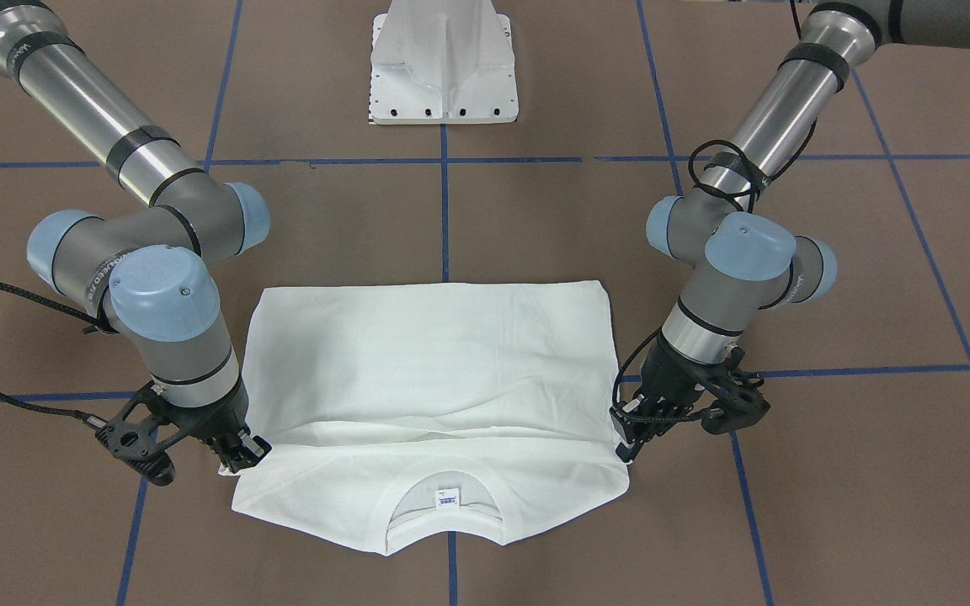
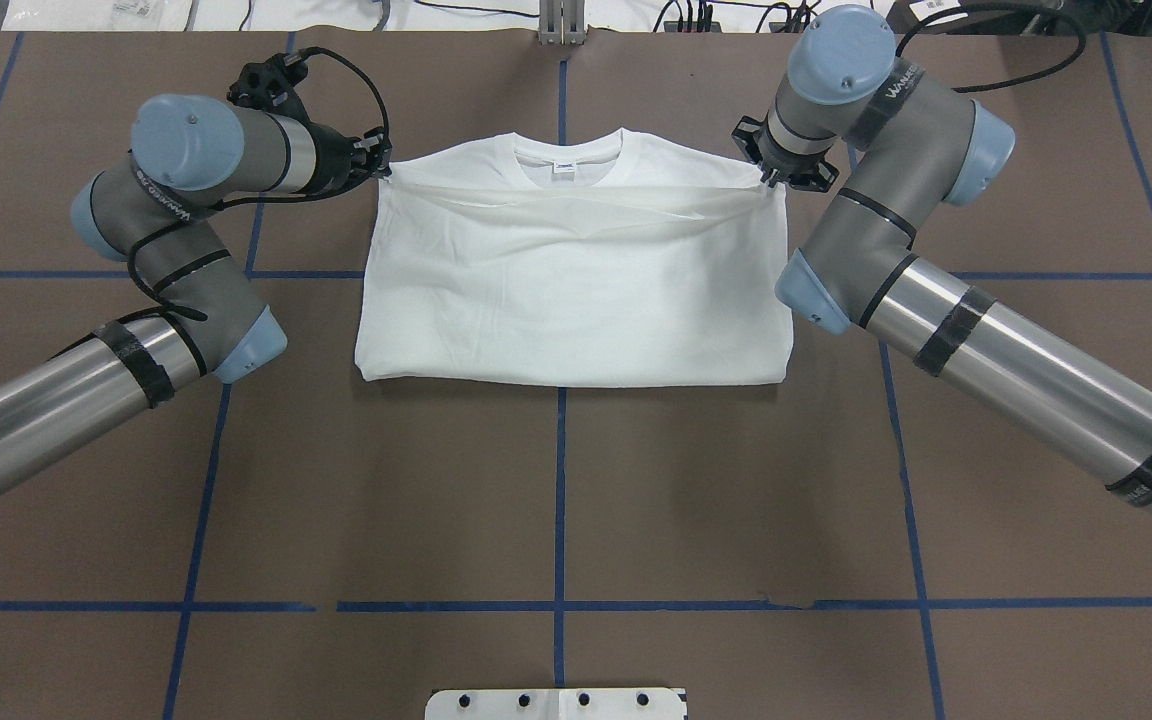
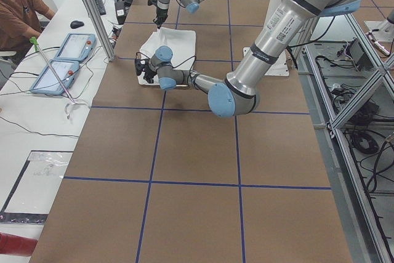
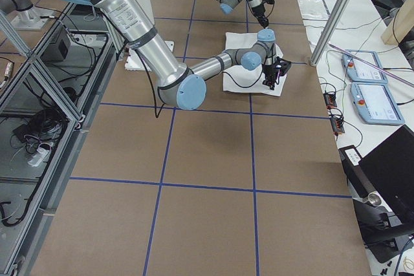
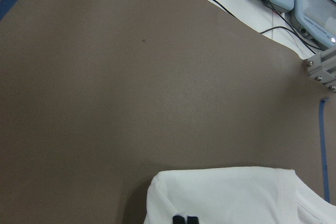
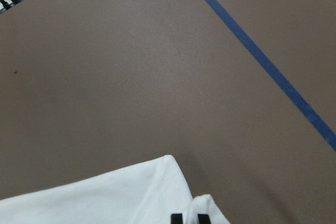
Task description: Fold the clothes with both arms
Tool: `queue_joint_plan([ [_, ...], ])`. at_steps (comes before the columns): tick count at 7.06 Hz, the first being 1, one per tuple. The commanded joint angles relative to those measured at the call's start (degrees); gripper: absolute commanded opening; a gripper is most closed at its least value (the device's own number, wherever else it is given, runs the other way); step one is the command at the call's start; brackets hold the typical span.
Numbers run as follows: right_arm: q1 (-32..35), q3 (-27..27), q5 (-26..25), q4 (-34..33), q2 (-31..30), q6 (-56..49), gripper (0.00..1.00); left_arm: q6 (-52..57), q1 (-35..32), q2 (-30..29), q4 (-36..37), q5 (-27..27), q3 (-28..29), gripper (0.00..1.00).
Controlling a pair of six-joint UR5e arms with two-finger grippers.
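Observation:
The white shirt (image 2: 576, 290) lies flat in the middle of the table, its lower half folded up over the body, with the collar and neck label (image 2: 564, 168) on the far side. No black text shows. It also shows in the front view (image 1: 434, 362). My left gripper (image 2: 381, 165) is shut on the folded layer's corner at the shirt's right shoulder, and also shows in the front view (image 1: 626, 438). My right gripper (image 2: 771, 178) is shut on the opposite corner, also in the front view (image 1: 241, 459). The folded edge runs taut between them. Both wrist views show white cloth (image 5: 226, 195) (image 6: 105, 198) at the fingertips.
The white pedestal base (image 1: 443, 76) stands at the robot's side of the table. Blue tape lines (image 2: 561, 500) grid the brown surface. An operator (image 3: 18, 10) sits beyond the far edge with control tablets (image 3: 61, 60) and an aluminium post (image 3: 92, 10).

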Motion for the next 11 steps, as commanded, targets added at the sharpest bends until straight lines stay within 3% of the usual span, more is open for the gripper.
queue_joint_plan([
  [1, 0.65, 0.59, 0.56, 1.27, 0.91, 1.94, 0.59, 2.95, -2.62, 3.13, -3.50, -0.48, -0.19, 0.28],
  [2, 0.66, 2.16, 0.82, 1.28, 0.22, 3.26, 0.66, 3.15, -3.16, 4.37, -5.45, -0.66, -0.36, 0.41],
  [3, 0.83, 7.40, 2.74, 0.84, -3.45, 4.15, 0.67, 3.15, -3.07, 4.21, -5.47, -0.66, -0.36, 0.51],
  [5, -3.27, 23.20, 3.91, 1.10, -16.52, 10.53, 0.73, 3.06, -3.07, 4.21, -5.47, -0.66, -0.63, 0.51],
  [6, -6.43, 25.88, 3.21, 1.80, -19.80, 17.01, 0.74, 3.15, -3.07, 4.21, -5.47, -0.66, -0.63, 0.51],
  [8, -14.34, 27.48, -6.35, 1.72, -20.79, 26.36, 0.73, 3.15, -3.07, 4.39, -5.12, -0.66, -1.50, 0.52],
  [11, -15.68, 30.03, -6.65, 1.63, -22.90, 27.18, 0.73, 2.80, -2.99, 4.12, -4.85, -0.66, -2.03, 0.52],
])
